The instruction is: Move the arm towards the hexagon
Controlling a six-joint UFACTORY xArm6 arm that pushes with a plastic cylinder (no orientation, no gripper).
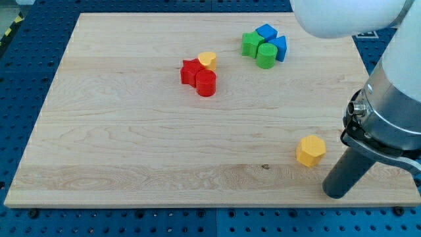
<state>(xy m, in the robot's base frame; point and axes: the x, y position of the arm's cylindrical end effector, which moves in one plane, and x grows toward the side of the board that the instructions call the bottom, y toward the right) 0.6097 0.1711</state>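
A yellow hexagon block (310, 151) lies on the wooden board (131, 131) at the view's lower right. My tip (337, 194) is at the end of the dark rod, just right of and below the hexagon, a short gap apart from it. A red star block (191, 72), a red cylinder (206, 83) and a small yellow block (208, 61) are bunched near the board's upper middle. A green block (251, 44), a green cylinder (266, 55) and two blue blocks (266, 31) (280, 47) are bunched at the top right.
The arm's grey and white body (395, 99) fills the view's right side, above the board's right edge. A blue perforated table (20, 79) surrounds the board. The board's bottom edge (197, 207) runs just below my tip.
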